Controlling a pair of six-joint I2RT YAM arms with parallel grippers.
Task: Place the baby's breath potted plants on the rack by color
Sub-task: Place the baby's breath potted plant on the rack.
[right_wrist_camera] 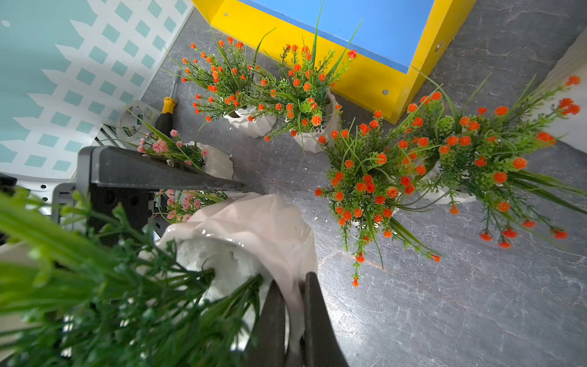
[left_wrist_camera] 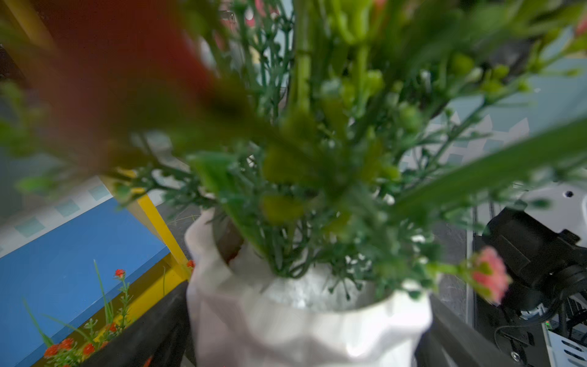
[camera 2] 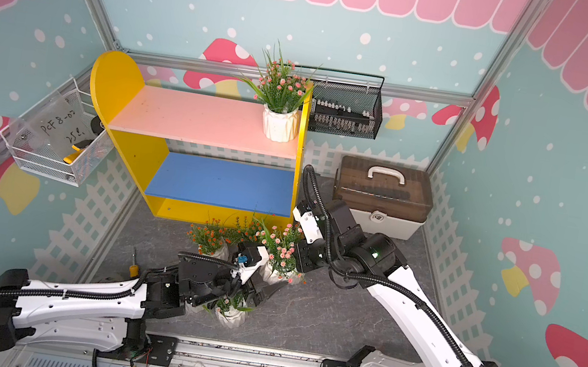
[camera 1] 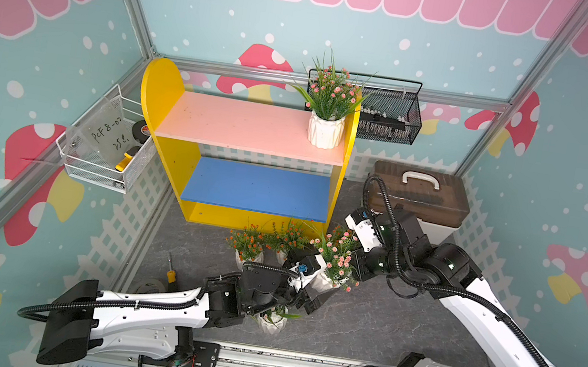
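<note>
pink plant [right_wrist_camera: 254,219]: green sprigs and pale blossoms in a white faceted pot, just in front of the rack [camera 1: 172,170]'s right end. right gripper [right_wrist_camera: 293,286] pinches its rim, jaws almost closed. left gripper [left_wrist_camera: 301,336] spread wide, flanking the same pot; contact unclear.

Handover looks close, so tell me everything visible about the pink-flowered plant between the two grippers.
The pink-blossom plant has green sprigs in a white faceted pot with white filler. It is by the rack's front corner. The right gripper's fingers pinch its rim, one inside, one outside; the left gripper's open fingers flank the pot's body. It's lifted off the table.
</note>
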